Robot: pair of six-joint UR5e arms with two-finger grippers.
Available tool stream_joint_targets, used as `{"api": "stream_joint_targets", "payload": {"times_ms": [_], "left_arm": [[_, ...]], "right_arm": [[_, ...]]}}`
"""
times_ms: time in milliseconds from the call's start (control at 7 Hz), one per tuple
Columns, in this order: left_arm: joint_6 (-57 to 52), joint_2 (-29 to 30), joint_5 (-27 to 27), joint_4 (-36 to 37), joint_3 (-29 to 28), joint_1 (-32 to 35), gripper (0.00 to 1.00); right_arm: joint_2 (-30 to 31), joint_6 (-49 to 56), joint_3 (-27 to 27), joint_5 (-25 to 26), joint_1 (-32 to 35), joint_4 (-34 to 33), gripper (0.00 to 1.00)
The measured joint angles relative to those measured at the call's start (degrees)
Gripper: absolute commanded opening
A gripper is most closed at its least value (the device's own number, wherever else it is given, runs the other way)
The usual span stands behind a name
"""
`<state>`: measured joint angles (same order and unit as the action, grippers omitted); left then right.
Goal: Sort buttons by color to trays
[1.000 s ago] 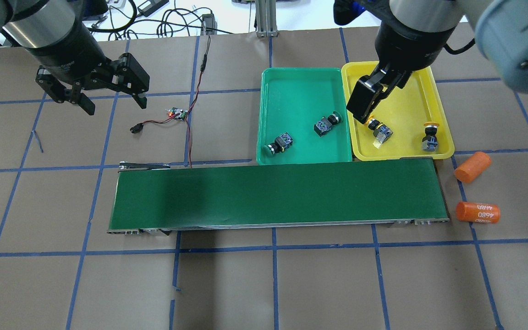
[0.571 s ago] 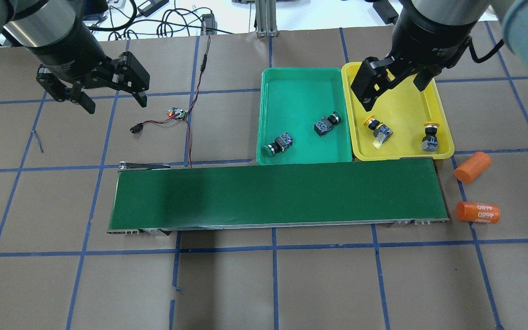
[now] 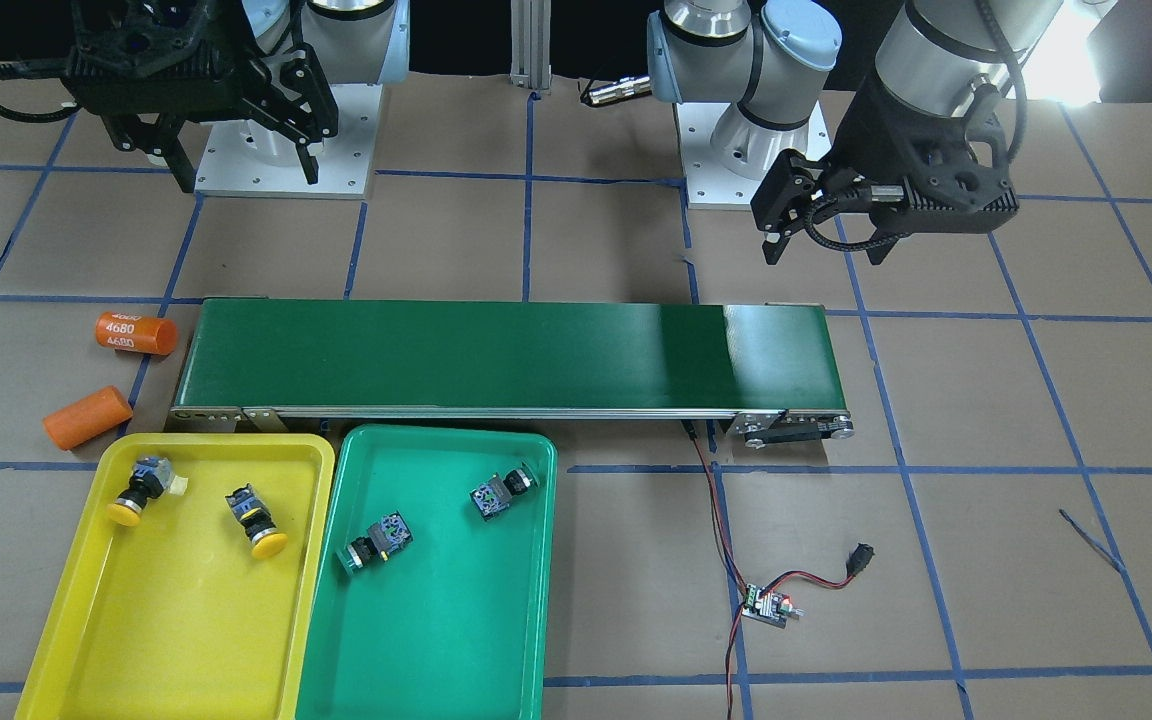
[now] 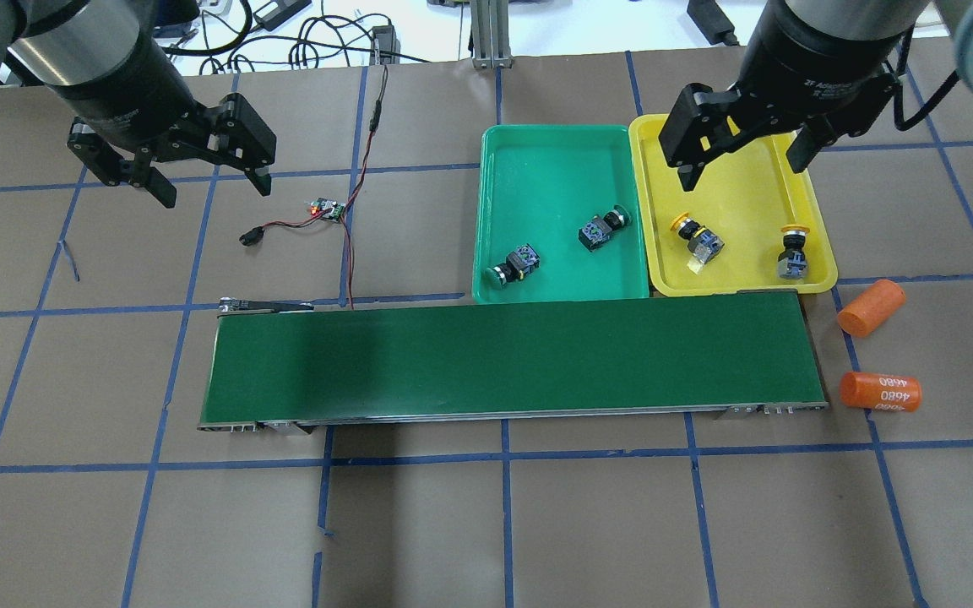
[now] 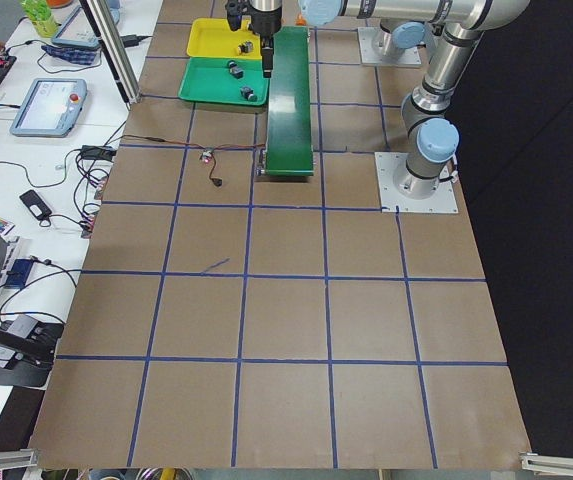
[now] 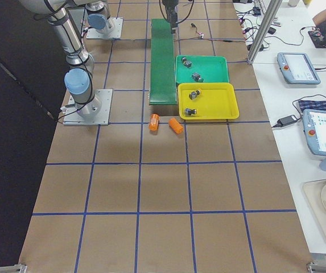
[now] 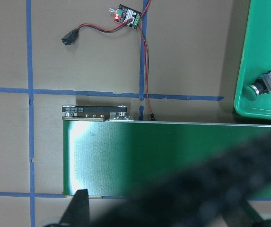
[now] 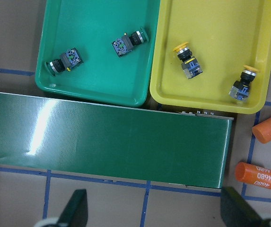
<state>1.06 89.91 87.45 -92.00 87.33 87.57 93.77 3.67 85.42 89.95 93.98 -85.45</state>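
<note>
Two yellow-capped buttons (image 4: 696, 236) (image 4: 792, 253) lie on their sides in the yellow tray (image 4: 740, 194). Two green-capped buttons (image 4: 513, 263) (image 4: 601, 230) lie in the green tray (image 4: 546, 169). All show in the right wrist view, the yellow ones (image 8: 188, 61) (image 8: 242, 85) and the green ones (image 8: 64, 60) (image 8: 128, 42). My right gripper (image 4: 744, 165) is open and empty, high above the yellow tray. My left gripper (image 4: 212, 187) is open and empty, above the table's far left, away from both trays.
The long dark green conveyor belt (image 4: 512, 359) runs along the near edge of both trays. Two orange cylinders (image 4: 872, 307) (image 4: 880, 392) lie at its right end. A small circuit board with red and black wires (image 4: 326, 209) lies beside the left gripper.
My right gripper has turned and stands wide open over the yellow tray. The left yellow button lies where it was. The left arm has not moved.
</note>
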Motion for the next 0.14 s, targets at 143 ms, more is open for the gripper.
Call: {"api": "stream_joint_targets", "payload": {"times_ms": [143], "left_arm": [[0.00, 0.00, 0.00, -0.01, 0.03, -0.04, 1.00]], "right_arm": [[0.06, -0.10, 0.01, -0.02, -0.02, 0.12, 1.00]]}}
